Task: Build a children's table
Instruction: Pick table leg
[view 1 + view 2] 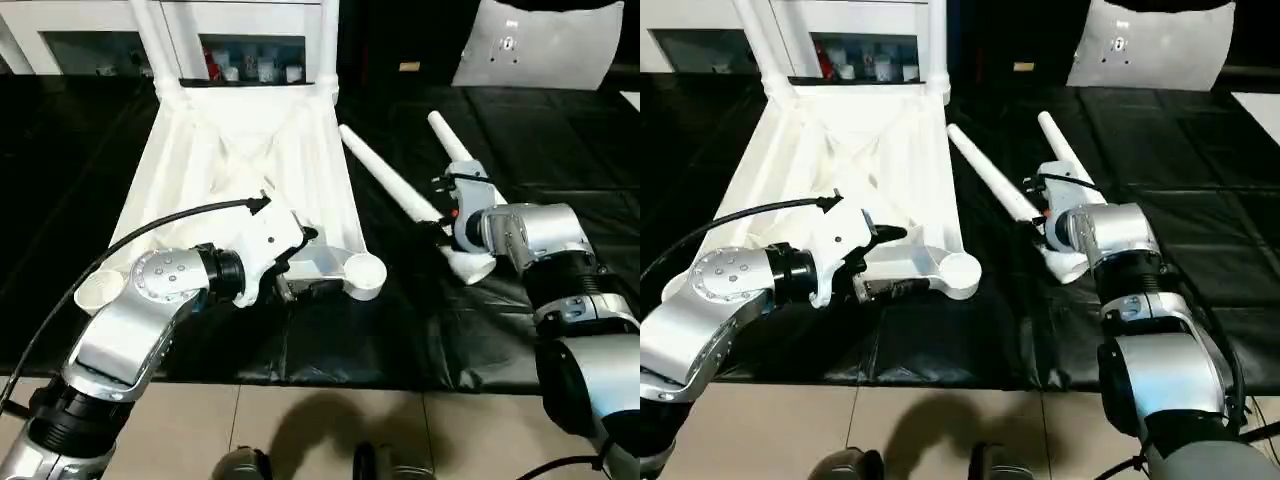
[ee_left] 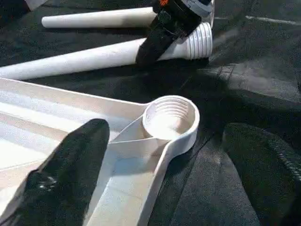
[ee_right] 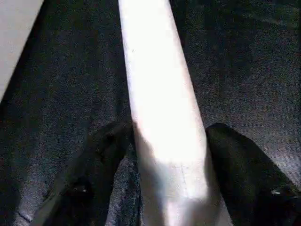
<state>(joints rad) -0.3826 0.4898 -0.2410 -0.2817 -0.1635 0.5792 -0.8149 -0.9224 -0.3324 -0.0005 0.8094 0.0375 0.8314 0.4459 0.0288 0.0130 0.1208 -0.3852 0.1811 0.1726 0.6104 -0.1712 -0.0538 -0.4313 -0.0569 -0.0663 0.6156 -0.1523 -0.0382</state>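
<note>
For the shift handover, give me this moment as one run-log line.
left gripper: open, straddling tabletop edge near corner socket | right gripper: around loose leg on black mat | far legs fitted

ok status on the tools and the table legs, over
Left tool open over tabletop corner socket. Right tool astride loose leg, grip unconfirmed. Second loose leg alongside, nothing blocking.

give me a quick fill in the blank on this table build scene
1. The table top lies with its ribbed underside facing ____.
2. ____ legs are already standing in its far corner sockets.
3. The right tool straddles a loose ____ lying on the black mat.
4. The near corner socket by the left tool is ____.

Missing words: up; two; leg; empty
</note>
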